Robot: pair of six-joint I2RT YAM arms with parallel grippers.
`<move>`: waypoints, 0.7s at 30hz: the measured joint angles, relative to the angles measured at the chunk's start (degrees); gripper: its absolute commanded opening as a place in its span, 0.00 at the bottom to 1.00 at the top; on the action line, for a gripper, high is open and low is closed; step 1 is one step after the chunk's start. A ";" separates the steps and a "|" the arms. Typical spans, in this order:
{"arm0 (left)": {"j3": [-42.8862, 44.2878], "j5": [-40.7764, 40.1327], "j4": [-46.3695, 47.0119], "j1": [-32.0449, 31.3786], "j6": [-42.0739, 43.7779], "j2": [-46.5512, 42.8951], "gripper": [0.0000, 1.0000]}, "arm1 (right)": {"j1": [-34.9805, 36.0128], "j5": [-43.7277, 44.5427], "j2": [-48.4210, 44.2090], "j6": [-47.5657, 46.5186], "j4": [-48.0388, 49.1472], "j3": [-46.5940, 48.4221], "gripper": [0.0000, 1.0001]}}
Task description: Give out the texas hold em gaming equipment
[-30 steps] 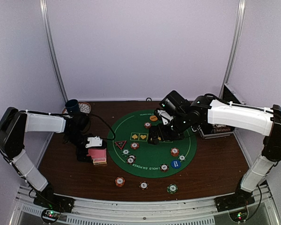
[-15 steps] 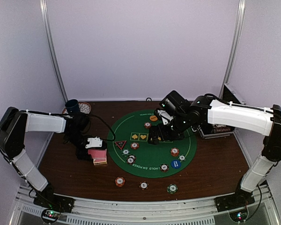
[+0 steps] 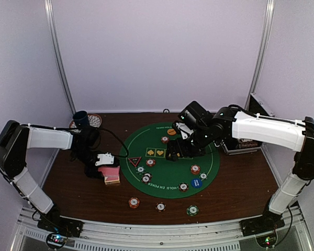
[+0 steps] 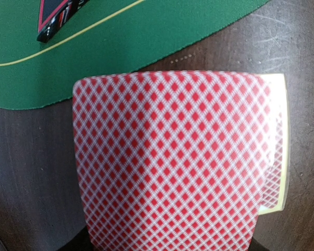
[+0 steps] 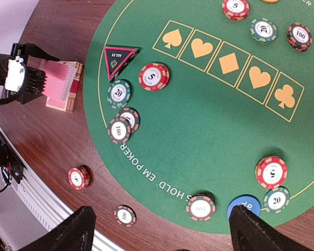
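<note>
Left end effector [image 3: 103, 171] pinching card [image 4: 170, 162], pattern clear only at wrist, right end effector [image 5: 162, 219] spread wide, empty

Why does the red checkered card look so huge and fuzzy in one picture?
Left wrist view: the card sits very close to the lens, filling the frame, slightly soft. Right wrist view: chips and green mat look sharp, fingertips dark. Top view: even light, everything small.

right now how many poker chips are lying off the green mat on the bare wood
3, in a row on the table in front of the green mat: left chip, middle chip, right chip. Others may be hidden from view.
</note>
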 measured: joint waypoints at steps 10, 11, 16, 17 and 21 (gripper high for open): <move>-0.83 0.09 1.03 0.02 -0.33 -0.68 0.26 | 0.20 -0.33 0.00 0.11 0.59 -0.39 0.91; -0.96 0.09 1.16 0.02 -0.46 -0.81 0.23 | 0.26 -0.46 0.00 0.17 0.83 -0.39 0.91; -1.46 0.46 1.60 0.02 -1.09 -1.22 0.06 | 0.48 -1.88 0.09 0.61 2.73 -0.90 0.91; -1.49 0.59 1.60 0.02 -1.14 -1.25 0.04 | 0.48 -2.14 0.13 0.63 2.95 -0.94 0.91; -1.57 1.53 1.49 0.35 -1.75 -1.29 0.00 | 0.68 -2.99 0.87 0.68 3.85 -0.94 0.90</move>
